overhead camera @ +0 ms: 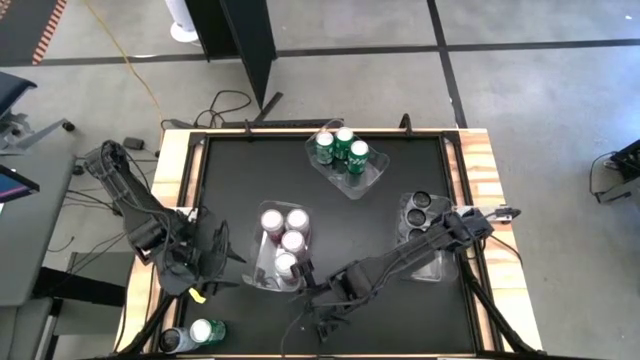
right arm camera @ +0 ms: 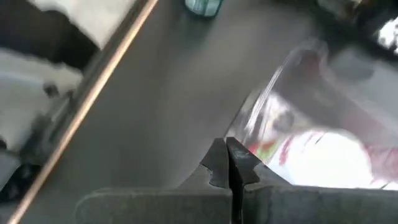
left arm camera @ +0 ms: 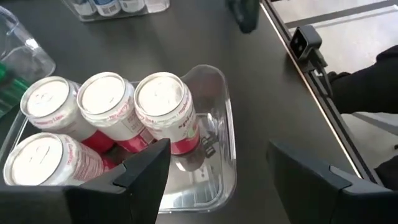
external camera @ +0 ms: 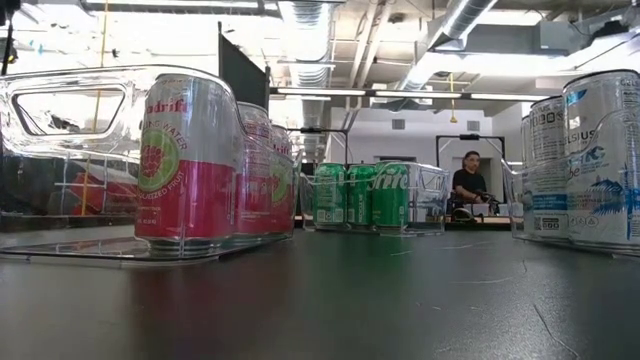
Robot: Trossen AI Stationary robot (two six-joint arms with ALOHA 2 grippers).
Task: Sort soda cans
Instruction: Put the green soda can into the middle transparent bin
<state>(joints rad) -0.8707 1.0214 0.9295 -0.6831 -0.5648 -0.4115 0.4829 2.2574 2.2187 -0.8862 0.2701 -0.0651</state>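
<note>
Several pink-red cans (overhead camera: 283, 240) (left arm camera: 106, 102) stand upright in a clear bin (overhead camera: 262, 272) at the table's middle. Three green cans (overhead camera: 345, 150) stand in a far bin. Dark-topped cans with pale grey and blue sides (overhead camera: 420, 208) (external camera: 590, 160) fill a bin on the right. Two loose cans (overhead camera: 200, 333) stand at the near left corner. My left gripper (overhead camera: 215, 262) (left arm camera: 217, 180) is open, just left of the pink cans' bin. My right gripper (overhead camera: 302, 272) (right arm camera: 227, 163) is shut, right at that bin's near right corner (right arm camera: 267, 106). My right gripper's shut fingertips (right arm camera: 219, 163) stand right at the near right corner (right arm camera: 249, 134) of the pink cans' bin, coming in from the table's right and near side. I cannot tell whether they touch the wall.
The right arm (overhead camera: 400, 255) lies slanted across the table's near right part, from the grey cans' bin toward the middle bin. A raised frame (overhead camera: 455, 170) edges the black table top. A person (external camera: 468, 180) sits in the room far behind the table.
</note>
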